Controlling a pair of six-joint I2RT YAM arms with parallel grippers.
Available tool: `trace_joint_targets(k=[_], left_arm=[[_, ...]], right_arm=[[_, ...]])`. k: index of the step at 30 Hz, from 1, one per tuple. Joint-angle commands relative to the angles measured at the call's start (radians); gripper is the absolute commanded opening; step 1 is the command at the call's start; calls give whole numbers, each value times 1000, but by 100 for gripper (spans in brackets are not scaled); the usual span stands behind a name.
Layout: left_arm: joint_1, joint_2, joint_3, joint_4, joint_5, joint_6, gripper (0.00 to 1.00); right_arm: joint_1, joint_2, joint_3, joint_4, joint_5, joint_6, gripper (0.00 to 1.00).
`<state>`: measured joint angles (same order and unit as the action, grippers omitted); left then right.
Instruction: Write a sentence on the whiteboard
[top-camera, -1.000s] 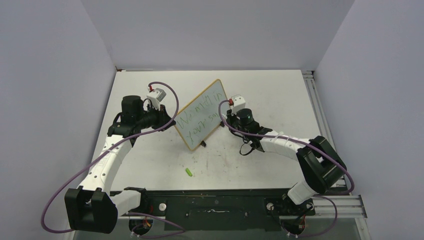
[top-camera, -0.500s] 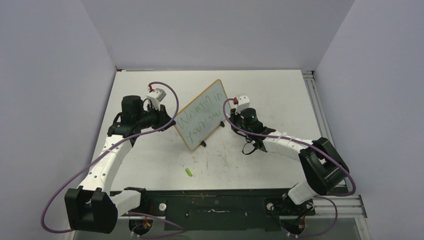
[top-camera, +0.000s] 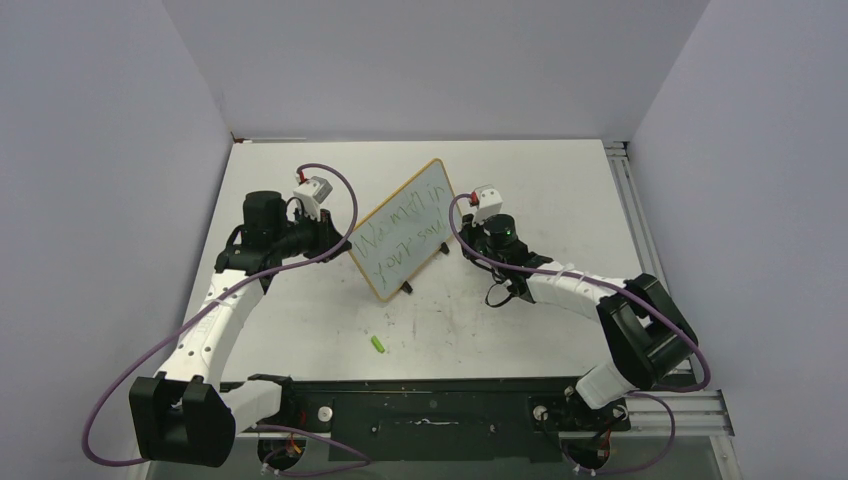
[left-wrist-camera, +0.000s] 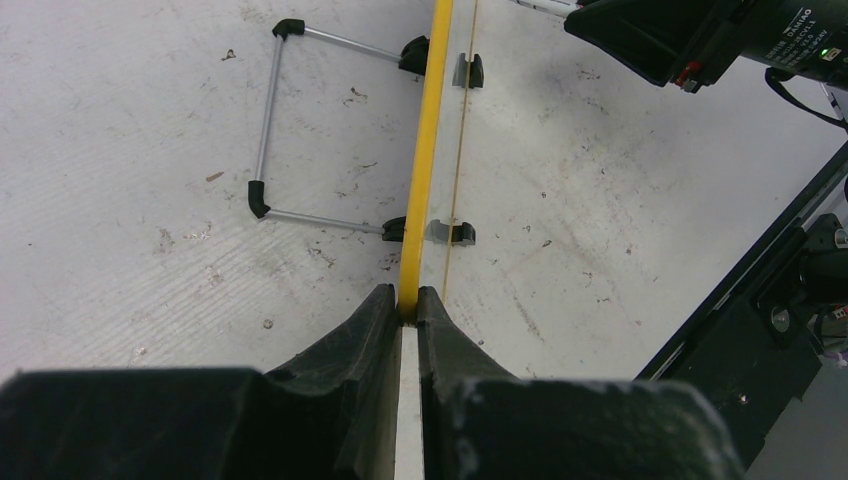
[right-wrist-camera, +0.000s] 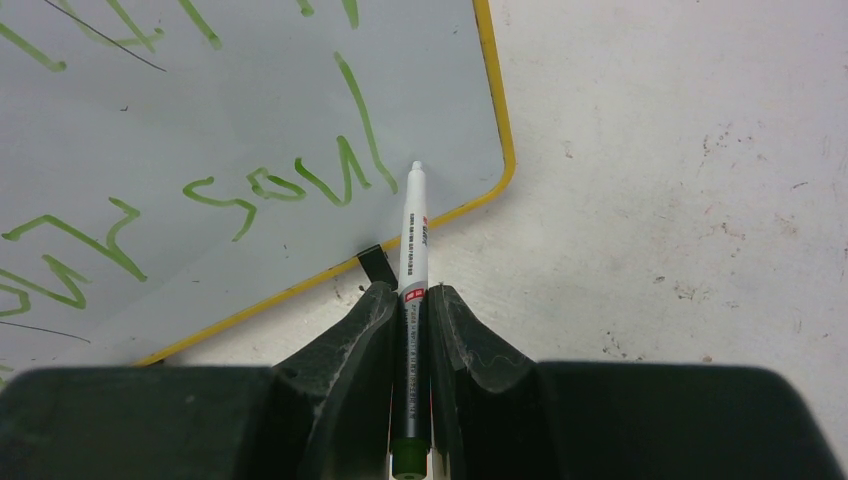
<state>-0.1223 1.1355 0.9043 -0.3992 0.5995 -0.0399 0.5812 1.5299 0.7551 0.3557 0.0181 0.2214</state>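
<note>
The whiteboard (top-camera: 403, 228), white with a thin yellow frame and rounded corners, stands on small black feet near the worktop's (top-camera: 560, 180) centre. The sentence (top-camera: 398, 240) crosses it in two green handwritten lines; "in" and "your soul" read clearly, the rest less so. The left hand (left-wrist-camera: 408, 296) pinches the board's 9 o'clock edge. At 3 o'clock the right hand (right-wrist-camera: 410, 295) is clamped on a white marker (right-wrist-camera: 414, 215); whether its tip touches the board is unclear.

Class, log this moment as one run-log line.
left hand: shut on board edge | right hand: shut on marker, tip at board | writing: two green lines
</note>
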Motion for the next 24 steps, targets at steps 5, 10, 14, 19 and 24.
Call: trace_joint_targets(k=[5, 10, 14, 19, 24], left_arm=[[4, 0, 15, -43, -20, 35, 0], [3, 0, 15, -44, -17, 34, 0], [3, 0, 15, -45, -15, 35, 0], [3, 1, 14, -45, -15, 35, 0], [3, 1, 16, -45, -15, 34, 0]], right_arm=[[-16, 15, 30, 65, -40, 11, 5], [-19, 21, 32, 68, -46, 13, 5], [-21, 29, 35, 71, -54, 13, 5], [-22, 35, 35, 75, -52, 15, 5], [-23, 36, 35, 77, -54, 15, 5]])
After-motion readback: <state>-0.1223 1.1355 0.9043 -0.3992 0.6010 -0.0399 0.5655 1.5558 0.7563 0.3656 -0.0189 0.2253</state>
